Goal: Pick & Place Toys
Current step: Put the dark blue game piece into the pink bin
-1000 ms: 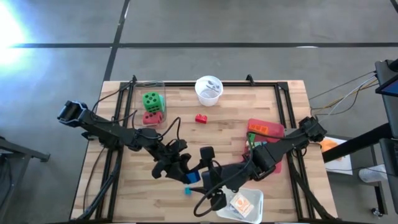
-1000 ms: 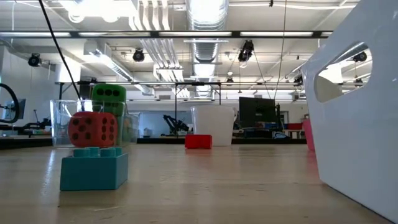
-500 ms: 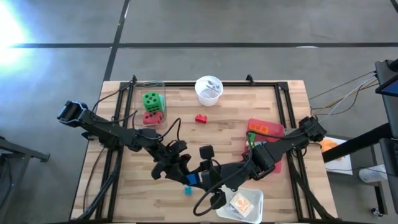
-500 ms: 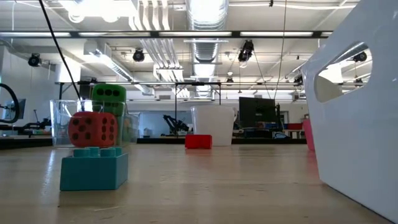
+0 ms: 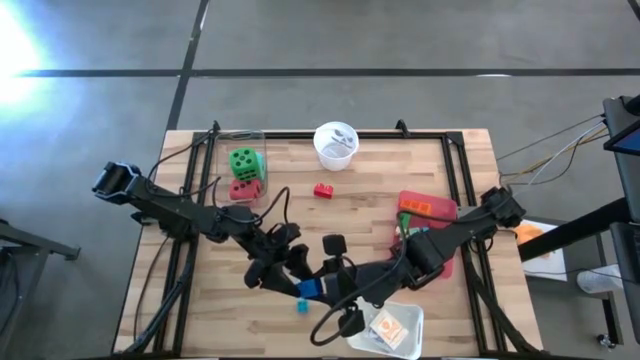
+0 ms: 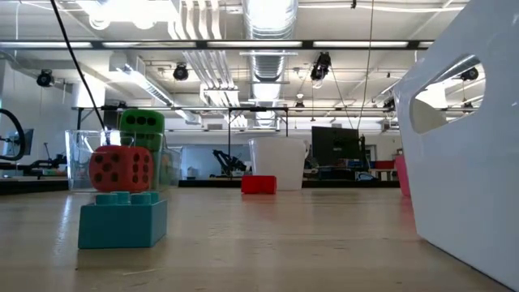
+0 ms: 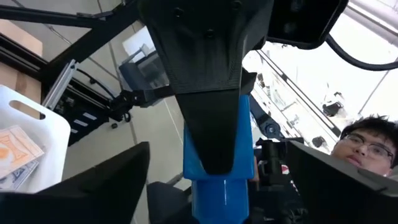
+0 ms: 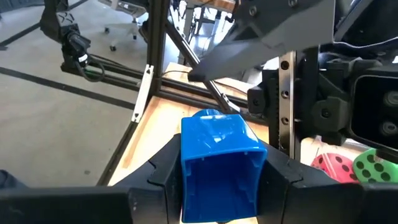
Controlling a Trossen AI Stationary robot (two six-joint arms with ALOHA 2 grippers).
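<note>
now blue brick (image 8: 217, 165) between right hand (image 8: 214, 180) fingers

Blue brick (image 8: 219, 165) aloft; teal brick (image 6: 122, 221) seemingly on table

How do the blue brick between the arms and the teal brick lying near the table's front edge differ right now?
The blue brick is off the table, clamped in the right claw; the teal brick rests on the wood, touched by nothing. The blue one shows its hollow underside in the right wrist view; the teal one sits studs up. The left claw stands open around the blue brick. Both are small plastic building bricks.
</note>
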